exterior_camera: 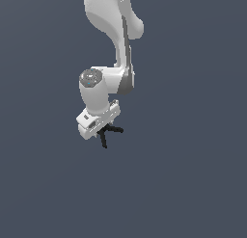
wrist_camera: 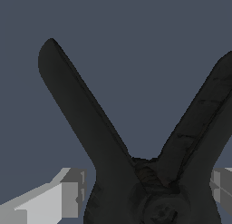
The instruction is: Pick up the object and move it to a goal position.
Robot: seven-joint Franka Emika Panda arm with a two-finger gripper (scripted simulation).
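Probably light and stiff, with thin sticks that could pivot or slip between flat pads; best gripped at the hub where the sticks meet. Black, matte, spindly object (exterior_camera: pixel 109 133): branches spreading from one centre, two forming a wide V in the wrist view. Sits directly under the tool (exterior_camera: pixel 102 131), hub between the pale fingers (wrist_camera: pixel 68 196). Clamped or merely straddling: cannot tell.

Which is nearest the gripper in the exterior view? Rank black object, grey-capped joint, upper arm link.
1. black object, right at the gripper, poking out beneath.
2. grey-capped joint, just above.
3. upper arm link, at the top edge.
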